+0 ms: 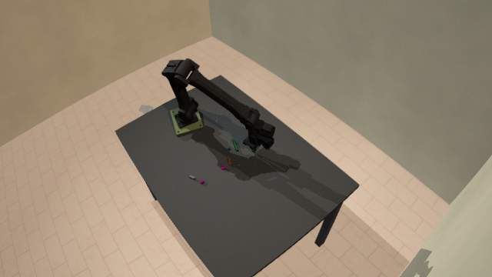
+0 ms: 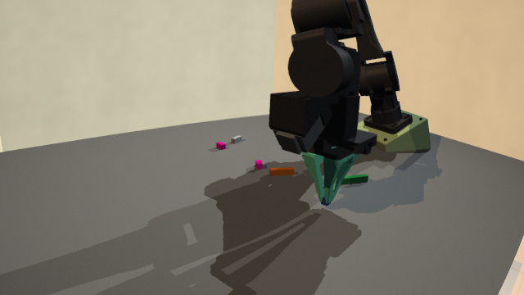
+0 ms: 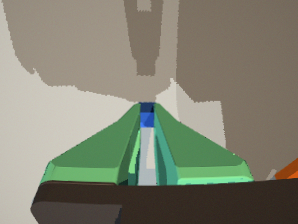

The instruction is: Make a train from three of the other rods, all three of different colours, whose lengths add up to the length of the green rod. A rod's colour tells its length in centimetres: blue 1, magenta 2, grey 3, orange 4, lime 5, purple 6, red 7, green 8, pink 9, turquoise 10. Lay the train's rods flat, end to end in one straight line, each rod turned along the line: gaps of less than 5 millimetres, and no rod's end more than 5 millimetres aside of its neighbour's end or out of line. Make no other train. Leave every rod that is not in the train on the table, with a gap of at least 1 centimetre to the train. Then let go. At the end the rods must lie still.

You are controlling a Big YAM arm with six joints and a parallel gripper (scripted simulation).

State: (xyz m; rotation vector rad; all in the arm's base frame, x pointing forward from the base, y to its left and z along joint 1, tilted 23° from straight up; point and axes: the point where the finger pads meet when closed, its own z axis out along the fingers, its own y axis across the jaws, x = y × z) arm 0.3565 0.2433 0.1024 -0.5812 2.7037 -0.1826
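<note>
Gripped in the claw (image 1: 254,150) (image 2: 326,200) (image 3: 147,111), the blue rod (image 2: 325,201) (image 3: 147,119) is beside the green rod (image 1: 235,145) (image 2: 356,179); orange (image 1: 229,161) (image 2: 282,171) (image 3: 290,169), probably its neighbour-to-be, lies off green's end away from the base, roughly parallel to green but well to the side of its long axis.

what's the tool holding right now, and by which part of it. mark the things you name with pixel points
A small blue block (image 2: 325,201) (image 3: 147,119), pinched by two opposite sides between the tips of the tool (image 1: 254,151) (image 2: 326,200) (image 3: 147,113).

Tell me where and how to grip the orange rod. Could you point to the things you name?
Probably best at mid-length, from straight above, one finger on each long side: the slim orange rod (image 1: 229,161) (image 2: 282,171) (image 3: 290,171) lies flat, and a short magenta rod (image 1: 223,168) (image 2: 259,165) sits near one end.
</note>
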